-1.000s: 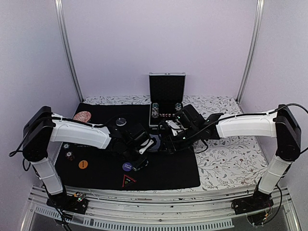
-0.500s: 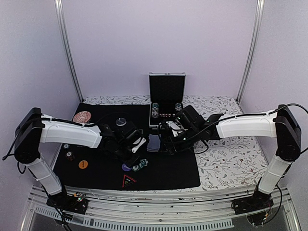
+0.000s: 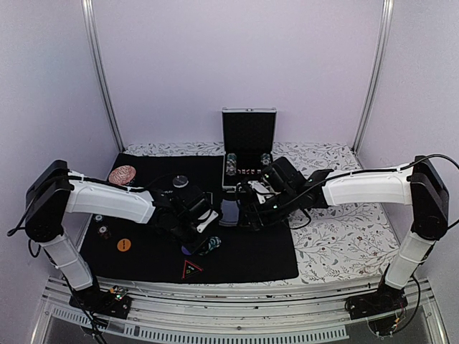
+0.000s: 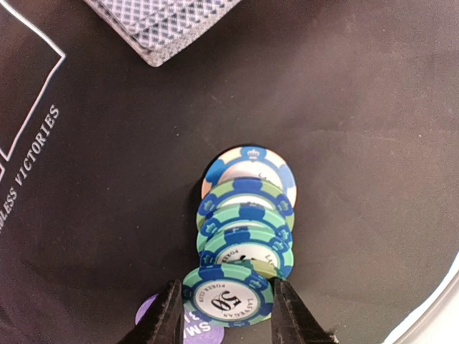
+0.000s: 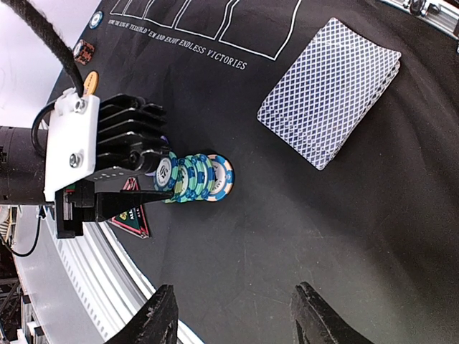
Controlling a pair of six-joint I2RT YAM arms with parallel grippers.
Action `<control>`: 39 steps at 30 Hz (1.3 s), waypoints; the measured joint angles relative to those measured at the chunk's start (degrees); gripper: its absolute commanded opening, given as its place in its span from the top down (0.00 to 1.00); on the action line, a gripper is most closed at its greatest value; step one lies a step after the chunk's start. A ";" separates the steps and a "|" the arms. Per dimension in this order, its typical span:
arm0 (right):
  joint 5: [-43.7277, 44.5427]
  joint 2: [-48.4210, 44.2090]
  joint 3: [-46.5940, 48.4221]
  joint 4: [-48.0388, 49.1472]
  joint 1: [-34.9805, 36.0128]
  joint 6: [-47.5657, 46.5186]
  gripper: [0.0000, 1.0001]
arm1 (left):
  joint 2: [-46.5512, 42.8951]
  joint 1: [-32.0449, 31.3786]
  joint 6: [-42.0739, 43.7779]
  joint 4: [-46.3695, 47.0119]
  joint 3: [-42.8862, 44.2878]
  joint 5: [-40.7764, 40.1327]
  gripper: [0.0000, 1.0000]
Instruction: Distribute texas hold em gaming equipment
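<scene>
On the black mat (image 4: 373, 100), a short row of green-and-white edged poker chips (image 4: 247, 215) lies fanned like toppled dominoes, running from the centre of the left wrist view down to its bottom edge. The left gripper (image 4: 224, 287) is closed on the chip at the low end of the row, the one marked "50". One finger presses each side of its rim, so it is clamped rather than merely alongside. A purple button (image 4: 192, 330) peeks out beneath that chip at the bottom edge. The deck of playing cards (image 4: 161, 25) lies flat in the upper left of that view, well apart from the chips. In the right wrist view the deck is at the upper right and the chip row at centre left. The right gripper (image 5: 233, 315) hangs over bare mat at the bottom, its fingers spread wide with nothing between them. From above, both grippers meet near the middle of the mat — the chips just below centre, the deck just beside the right gripper. An orange button (image 3: 124, 244) lies at the mat's left side, and an open case (image 3: 249, 143) stands at the far edge.
</scene>
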 measured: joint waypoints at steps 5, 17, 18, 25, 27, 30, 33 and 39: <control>0.04 0.00 0.00 -0.26 0.00 -0.02 0.45 | 0.00 0.00 0.31 0.35 0.00 -0.04 0.42; 0.04 0.00 0.00 -0.81 0.00 -0.20 0.45 | -0.96 0.00 3.13 0.39 -1.22 -0.28 0.20; 0.04 0.00 0.00 -0.81 0.00 -0.20 0.44 | -1.29 0.00 3.41 0.33 -1.62 -0.37 0.20; 0.02 0.00 -0.02 -0.83 0.00 -0.59 0.44 | -1.79 0.00 3.65 0.35 -4.02 -0.09 0.29; 0.02 0.00 -0.04 -0.83 0.00 -0.72 0.44 | -1.79 0.00 3.67 0.50 -4.07 0.20 0.34; 0.02 0.00 -0.04 -0.85 0.00 -0.81 0.44 | -1.77 0.00 3.69 0.81 -4.07 0.66 0.40; 0.02 -0.02 -0.07 -0.85 0.00 -0.96 0.44 | -1.51 0.00 3.93 1.05 -4.00 0.74 0.44; 0.00 -0.35 -0.44 -1.05 0.00 -1.01 0.44 | -0.79 -0.33 4.39 1.20 -3.26 0.85 0.47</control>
